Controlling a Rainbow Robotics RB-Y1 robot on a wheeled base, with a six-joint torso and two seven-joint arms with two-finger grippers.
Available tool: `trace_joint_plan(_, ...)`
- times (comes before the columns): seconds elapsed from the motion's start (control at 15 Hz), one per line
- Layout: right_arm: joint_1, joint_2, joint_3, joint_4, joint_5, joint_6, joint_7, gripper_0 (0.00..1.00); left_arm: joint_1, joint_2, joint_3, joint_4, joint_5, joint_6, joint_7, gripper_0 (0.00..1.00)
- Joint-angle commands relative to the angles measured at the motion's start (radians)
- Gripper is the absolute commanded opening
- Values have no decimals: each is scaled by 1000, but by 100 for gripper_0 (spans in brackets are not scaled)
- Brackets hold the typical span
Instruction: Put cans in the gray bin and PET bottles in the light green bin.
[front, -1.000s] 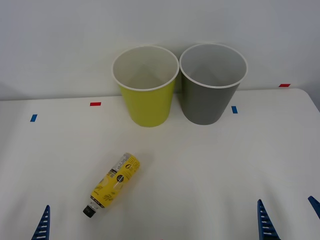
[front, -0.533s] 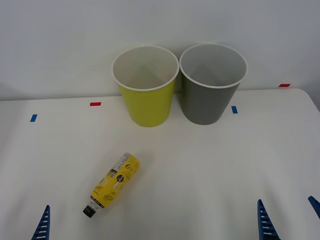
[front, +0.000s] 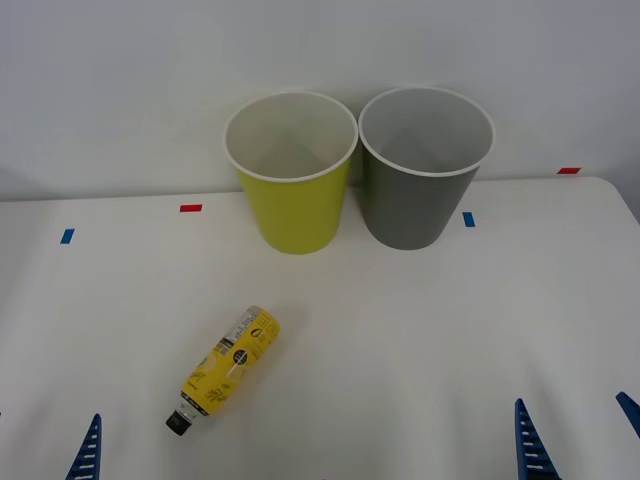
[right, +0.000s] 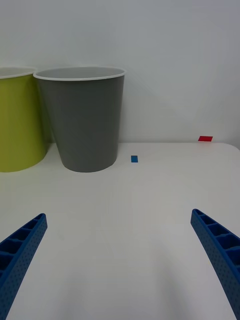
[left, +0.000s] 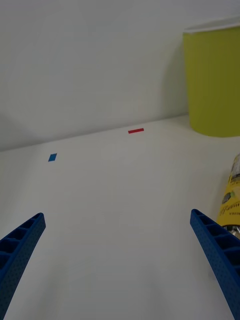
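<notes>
On the table (front: 450, 330), the PET bottle (front: 226, 369) lies ungrasped; left gripper (left: 117, 260) and right gripper (right: 119, 260) wait, fingers spread. Next, probably: left reaches it, for the light green bin (front: 293, 190).

Bright even light, soft faint shadows beside the bins (front: 400, 215), no glare, perhaps slight softness.

Bottle (front: 224, 368) lying on table (front: 420, 330), before two touching bins: left (front: 292, 190), right (front: 420, 185).

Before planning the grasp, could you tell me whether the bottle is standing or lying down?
Lying down: the PET bottle rests on its side on the table, dark cap toward the robot.
</notes>
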Motion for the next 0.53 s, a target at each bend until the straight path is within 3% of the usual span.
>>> trace_joint_plan(0.07, 0, 0, 0, 0, 0, 0, 0, 100, -9, 25, 18, 26, -4, 16, 3, 100)
trace_joint_plan(0.33, 0, 0, 0, 0, 0, 0, 0, 100, -35, 96, 21, 26, -15, 26, 0, 100)
trace_joint_plan(0.53, 0, 0, 0, 0, 0, 0, 0, 100, -88, 188, 7, -8, -15, 141, 2, 100)
